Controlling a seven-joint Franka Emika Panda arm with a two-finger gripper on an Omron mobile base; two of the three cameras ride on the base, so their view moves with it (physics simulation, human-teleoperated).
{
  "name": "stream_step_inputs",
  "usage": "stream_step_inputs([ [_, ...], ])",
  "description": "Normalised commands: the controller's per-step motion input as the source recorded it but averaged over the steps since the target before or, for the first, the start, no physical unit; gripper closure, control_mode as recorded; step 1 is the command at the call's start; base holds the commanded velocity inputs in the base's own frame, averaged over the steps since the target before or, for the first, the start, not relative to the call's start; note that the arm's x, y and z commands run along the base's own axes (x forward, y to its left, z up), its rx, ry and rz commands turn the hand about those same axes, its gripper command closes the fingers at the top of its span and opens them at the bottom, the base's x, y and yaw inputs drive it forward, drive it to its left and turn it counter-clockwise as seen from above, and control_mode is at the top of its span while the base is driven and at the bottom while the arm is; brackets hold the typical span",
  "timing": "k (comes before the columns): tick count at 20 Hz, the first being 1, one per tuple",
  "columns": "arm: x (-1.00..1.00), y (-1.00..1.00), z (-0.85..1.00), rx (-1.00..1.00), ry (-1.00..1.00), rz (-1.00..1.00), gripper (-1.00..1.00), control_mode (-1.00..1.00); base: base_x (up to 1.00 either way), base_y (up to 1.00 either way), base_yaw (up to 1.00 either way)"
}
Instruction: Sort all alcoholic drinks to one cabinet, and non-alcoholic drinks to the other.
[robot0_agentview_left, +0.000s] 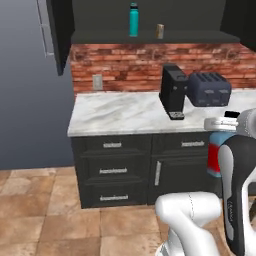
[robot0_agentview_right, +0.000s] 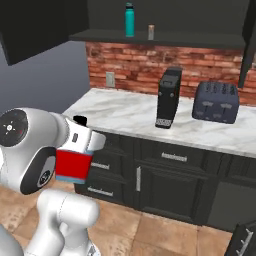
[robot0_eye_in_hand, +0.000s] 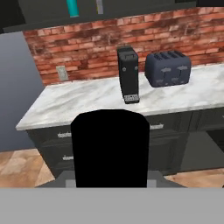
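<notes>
My gripper (robot0_agentview_right: 79, 148) is shut on the alcoholic drink, a flat blue flask (robot0_agentview_right: 73, 167) with a red label. It hangs in the air in front of the top drawers, just below the counter top. The left base view shows the flask (robot0_agentview_left: 216, 156) under the white hand at the right edge. Its black cap (robot0_eye_in_hand: 109, 148) blocks the lower middle of the hand view. Two non-alcoholic drinks stand on the shelf of the open upper cabinet: a tall teal bottle (robot0_agentview_left: 133, 20) (robot0_agentview_right: 129, 20) and, to its right, a small carton (robot0_agentview_left: 160, 31) (robot0_agentview_right: 151, 32).
A black coffee machine (robot0_agentview_left: 172, 92) and a dark toaster (robot0_agentview_left: 209, 89) stand on the marble counter (robot0_agentview_left: 115, 115) below the shelf. The cabinet's left door (robot0_agentview_left: 57, 35) hangs open. Dark drawers (robot0_agentview_left: 111, 170) face me under the counter.
</notes>
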Motion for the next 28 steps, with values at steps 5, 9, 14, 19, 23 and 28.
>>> stream_step_inputs([
  [5,0.0,0.0,0.0,0.0,0.0,0.0,1.0,1.0,0.03,-0.97,-0.03],
  [9,0.0,0.0,0.0,0.0,0.0,0.0,1.0,1.0,0.0,-0.93,-0.02],
  [14,0.0,0.0,0.0,0.0,0.0,0.0,1.0,1.0,0.0,-0.89,-0.02],
  [19,0.0,0.0,0.0,0.0,0.0,0.0,1.0,1.0,0.08,-1.0,0.0],
  [23,0.0,0.0,0.0,0.0,0.0,0.0,1.0,1.0,0.37,-0.81,0.0],
  [28,0.0,0.0,0.0,0.0,0.0,0.0,1.0,1.0,0.79,-0.21,0.0],
])
